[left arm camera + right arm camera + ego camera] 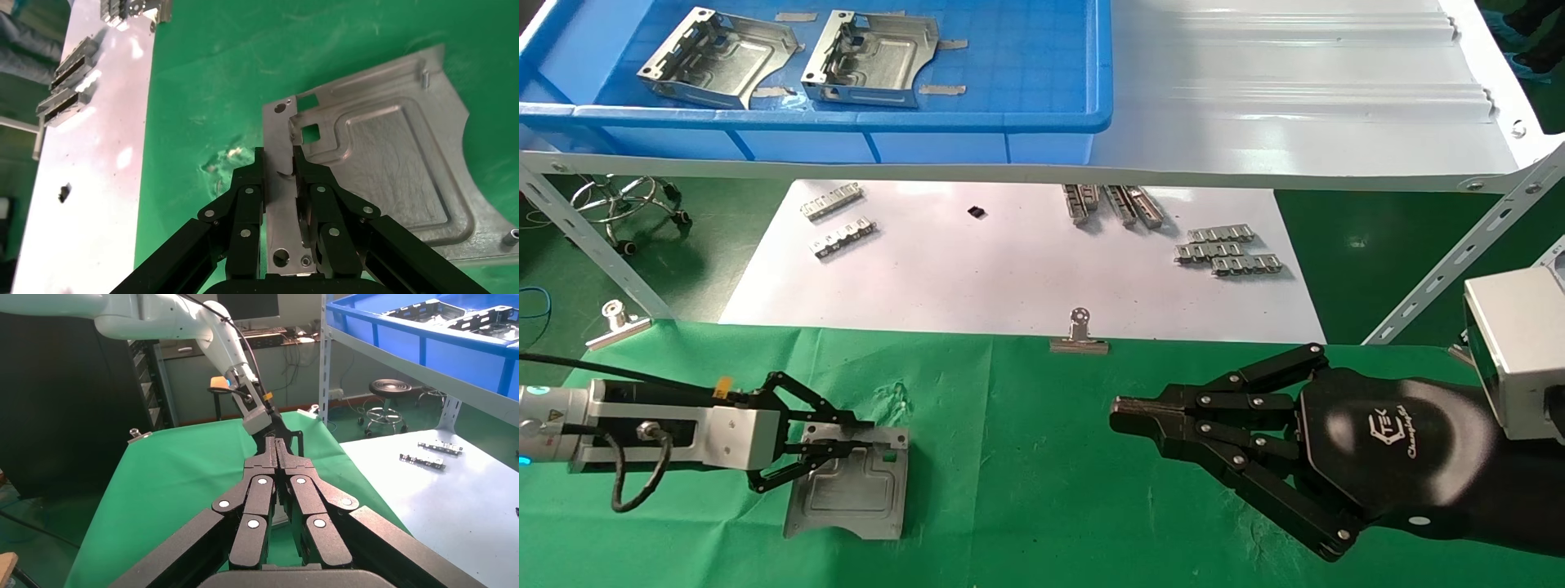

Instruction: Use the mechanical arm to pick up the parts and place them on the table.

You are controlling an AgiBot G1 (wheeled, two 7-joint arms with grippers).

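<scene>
One silvery part [854, 482] lies flat on the green table [1026, 490]; it also shows in the left wrist view [392, 165]. My left gripper [858, 434] reaches in from the left and is shut on the part's upturned rim, which fills the gap between its fingers [278, 160]. Two more parts [719, 57] [870, 59] lie in the blue bin [928, 121] on the shelf. My right gripper [1124, 412], the black hand with the white logo, hovers over the table at the right, shut and empty [275, 444].
A glossy white shelf [1295, 98] carries the bin above the far side. Below it a white sheet [1009, 269] holds small linked strips [1228, 249]. Binder clips [1079, 335] [617, 322] sit on the cloth's far edge. A slanted shelf strut [1459, 261] stands at the right.
</scene>
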